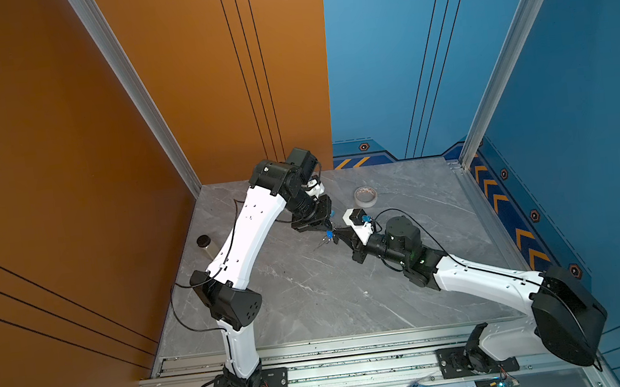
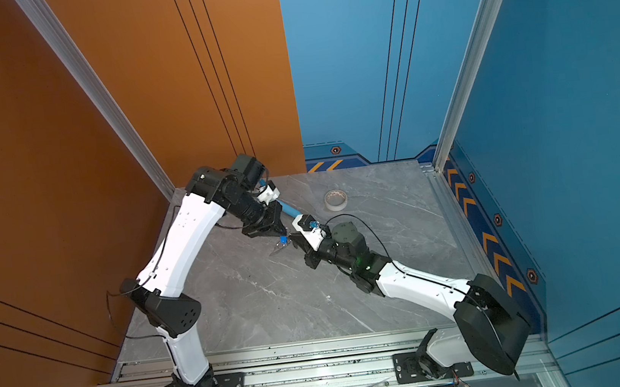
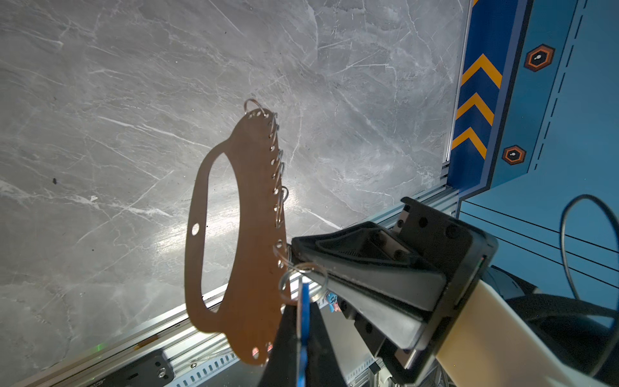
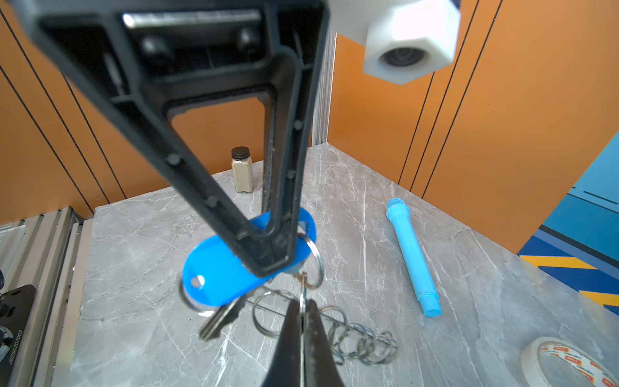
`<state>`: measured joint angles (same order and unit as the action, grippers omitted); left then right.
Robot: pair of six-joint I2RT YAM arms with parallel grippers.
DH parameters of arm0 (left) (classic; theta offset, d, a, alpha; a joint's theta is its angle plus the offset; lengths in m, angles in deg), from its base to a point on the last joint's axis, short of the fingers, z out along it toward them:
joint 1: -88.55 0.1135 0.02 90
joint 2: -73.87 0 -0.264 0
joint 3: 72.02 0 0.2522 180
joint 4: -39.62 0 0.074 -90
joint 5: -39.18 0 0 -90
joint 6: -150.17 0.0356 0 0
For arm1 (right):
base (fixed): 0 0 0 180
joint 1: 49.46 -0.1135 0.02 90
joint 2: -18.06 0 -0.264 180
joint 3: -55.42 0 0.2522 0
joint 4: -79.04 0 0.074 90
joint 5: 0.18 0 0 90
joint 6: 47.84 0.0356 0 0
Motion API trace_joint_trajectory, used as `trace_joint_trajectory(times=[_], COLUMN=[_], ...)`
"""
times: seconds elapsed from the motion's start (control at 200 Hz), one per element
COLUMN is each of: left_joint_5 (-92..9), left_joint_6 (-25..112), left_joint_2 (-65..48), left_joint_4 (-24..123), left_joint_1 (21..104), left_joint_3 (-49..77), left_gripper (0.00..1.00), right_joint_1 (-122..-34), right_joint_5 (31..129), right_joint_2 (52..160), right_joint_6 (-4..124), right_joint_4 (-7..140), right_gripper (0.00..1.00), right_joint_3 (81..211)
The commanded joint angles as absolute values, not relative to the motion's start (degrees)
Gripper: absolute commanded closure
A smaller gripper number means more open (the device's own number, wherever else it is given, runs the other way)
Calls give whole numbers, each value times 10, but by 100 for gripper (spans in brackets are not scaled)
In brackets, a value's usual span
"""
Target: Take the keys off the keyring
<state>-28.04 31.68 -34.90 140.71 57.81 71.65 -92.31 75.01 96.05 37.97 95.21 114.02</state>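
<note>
Around: blue tube [image 4: 412, 258], tape roll [image 1: 365, 196] and jar [image 4: 242, 171] stand clear on desk [image 1: 312, 301].
Left fingers [image 4: 214, 201]: pointing down, closed on keys' [image 4: 217, 274] blue tag.
Right fingers [image 4: 288, 341]: closed on keyring's [image 3: 254, 201] wire ring.

Smooth metal keyring [image 3: 254, 214]; keys [image 4: 214, 278] metal, glossy plastic tag; table [image 3: 100, 100] polished marble-look.

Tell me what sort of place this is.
Probably a robot test cell: left arm and right arm bolted to an aluminium rail, a marble-look table boxed in by an orange panel and blue panel, with a tape roll as prop.
</note>
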Motion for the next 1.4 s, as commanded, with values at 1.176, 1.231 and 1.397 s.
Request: trace_joint_trajectory(times=[1.176, 1.231, 1.397], left_joint_5=[-358, -352, -351], left_joint_6=[370, 372, 376], left_joint_2=[-358, -362, -367], left_joint_4=[1545, 1545, 1544], left_joint_1=[608, 605, 597], left_joint_3=[766, 766, 762], left_gripper=[100, 100, 100], right_joint_1=[-1050, -1057, -1064], right_joint_5=[960, 957, 935], right_joint_2=[889, 889, 881], right_joint_6=[78, 57, 29], right_joint_4=[1029, 1022, 993], right_gripper=[100, 100, 100], right_joint_3=[1137, 1141, 1154])
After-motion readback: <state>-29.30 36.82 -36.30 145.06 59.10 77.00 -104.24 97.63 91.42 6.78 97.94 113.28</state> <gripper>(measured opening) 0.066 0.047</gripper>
